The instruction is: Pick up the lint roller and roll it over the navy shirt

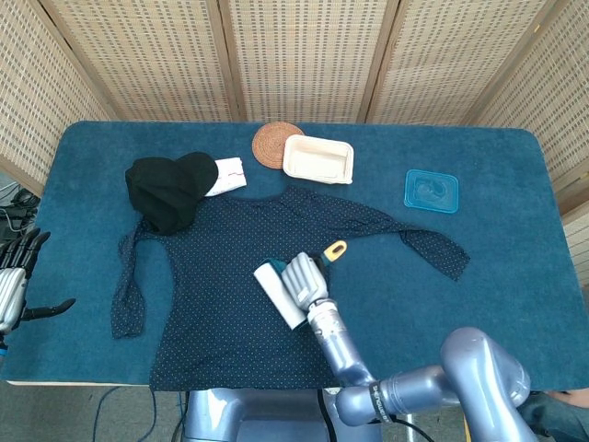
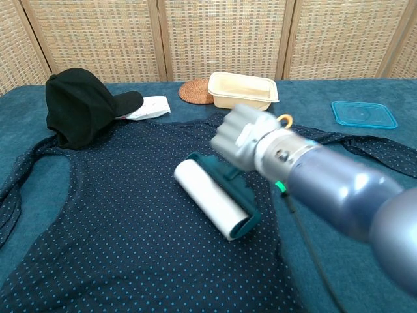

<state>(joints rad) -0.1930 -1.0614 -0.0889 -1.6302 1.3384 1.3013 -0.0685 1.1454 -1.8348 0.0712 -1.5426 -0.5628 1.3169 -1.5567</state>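
Gripping the lint roller point(image 1: 279, 294) by its handle, the right hand point(image 1: 305, 279) was clenched over the middle of the navy shirt point(image 1: 221, 285), which lay spread flat on the bench point(image 1: 515, 230). The roller's white drum lay on the cloth just to the left of the hand, its long axis running diagonally from the far left down toward the robot's edge of the bench. The handle pointed away to the far right, and its yellow loop point(image 1: 335, 250) stuck out beyond the fingers. The fingers hid most of the handle, and in the chest view the forearm was blurred. The left hand point(image 1: 13, 281) hung well apart at the left edge of the head view, off the bench, fingers spread and holding nothing; the frame cut it off. Far beyond the right hand sat a black cap point(image 1: 167, 188), a woven coaster point(image 1: 272, 144) and a cream tray point(image 1: 318, 158).
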